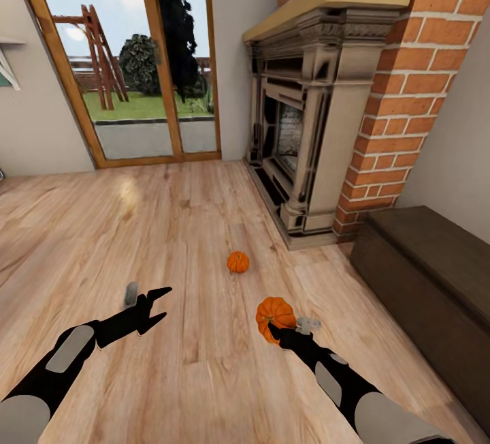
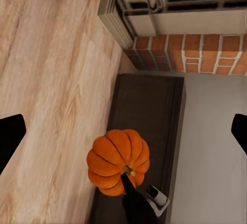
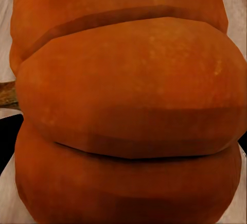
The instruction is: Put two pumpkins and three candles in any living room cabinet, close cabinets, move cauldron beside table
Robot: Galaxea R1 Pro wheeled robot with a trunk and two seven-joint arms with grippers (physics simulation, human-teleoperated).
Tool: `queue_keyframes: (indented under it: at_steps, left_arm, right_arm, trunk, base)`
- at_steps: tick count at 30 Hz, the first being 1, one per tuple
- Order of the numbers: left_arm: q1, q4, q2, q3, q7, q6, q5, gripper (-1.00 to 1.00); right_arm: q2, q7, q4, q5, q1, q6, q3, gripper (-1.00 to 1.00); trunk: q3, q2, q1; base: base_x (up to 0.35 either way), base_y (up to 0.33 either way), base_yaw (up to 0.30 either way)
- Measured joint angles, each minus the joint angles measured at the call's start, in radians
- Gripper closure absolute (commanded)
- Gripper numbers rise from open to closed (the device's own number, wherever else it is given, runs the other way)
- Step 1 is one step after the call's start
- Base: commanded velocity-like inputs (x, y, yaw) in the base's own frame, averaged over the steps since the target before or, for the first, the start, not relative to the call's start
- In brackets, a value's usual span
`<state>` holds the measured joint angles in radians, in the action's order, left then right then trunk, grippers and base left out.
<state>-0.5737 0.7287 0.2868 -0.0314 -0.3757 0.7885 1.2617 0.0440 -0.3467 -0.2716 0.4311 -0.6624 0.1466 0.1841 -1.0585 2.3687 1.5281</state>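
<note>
A light wood plank floor [image 1: 170, 240] runs to a glazed door [image 1: 136, 56] with a garden behind it. A brick chimney breast [image 1: 408, 90] with a carved fireplace surround [image 1: 306, 110] stands on the right, and a low dark-brown cabinet [image 1: 435, 274] lies just beside it, against the wall, its near end cut off by the picture's edge.

Two pumpkins show. One pumpkin [image 1: 237, 261] sits alone on the floor in front of the hearth. The held pumpkin [image 1: 275, 314] is pinched by the right gripper [image 1: 279, 328], lifted off the floor near the cabinet; in the right wrist view it hides nearly everything.

The left gripper [image 1: 158, 304] hangs spread apart over the open floor, holding nothing.

No candles can be seen.
</note>
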Motion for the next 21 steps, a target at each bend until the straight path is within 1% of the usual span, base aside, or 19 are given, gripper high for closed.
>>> queue_keyframes:
  at_steps: [21]
  left_arm:
    - [0.0,0.0,0.0,0.001,0.001,0.0,0.0,-1.0]
  right_arm:
    - [0.0,0.0,0.001,0.001,0.0,0.0,0.0,1.0]
  trunk:
    - [0.0,0.0,0.0]
  base:
    - [0.333,0.0,0.0]
